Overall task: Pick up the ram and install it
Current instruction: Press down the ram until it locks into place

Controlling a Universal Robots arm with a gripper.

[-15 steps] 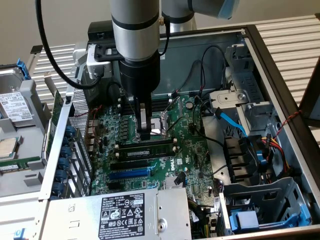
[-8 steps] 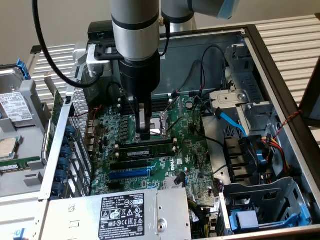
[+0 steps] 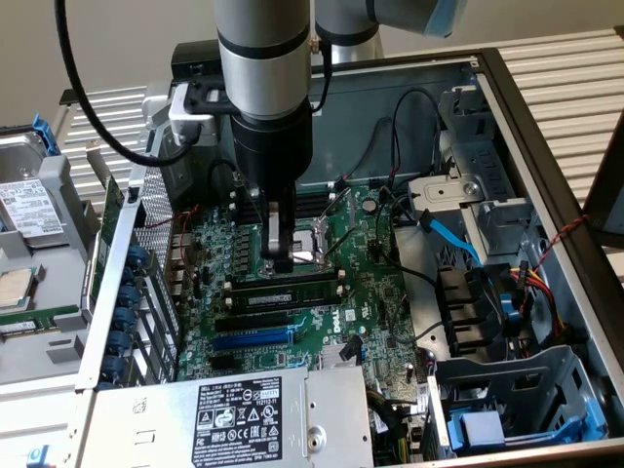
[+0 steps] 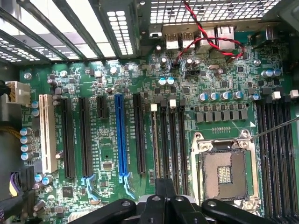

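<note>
The ram (image 3: 283, 290) is a long green stick with black chips, standing on edge in a black memory slot on the motherboard (image 3: 375, 292), between the processor socket and the black expansion slots. From the wrist view I see the ram (image 4: 154, 140) edge-on as a thin strip in its slot. My gripper (image 3: 281, 255) hangs straight down just above the ram's middle, fingers shut with nothing visible between them. The dark fingers (image 4: 164, 191) sit close over the stick's middle. Whether they touch the ram I cannot tell.
A bare processor socket (image 4: 224, 172) lies beside the memory slots, and a blue expansion slot (image 4: 120, 135) on the other side. Red and black wires (image 4: 210, 42) cross near the rear ports. A power supply (image 3: 244, 419), a blue cable (image 3: 453, 239) and drive cages (image 3: 507, 390) crowd the case.
</note>
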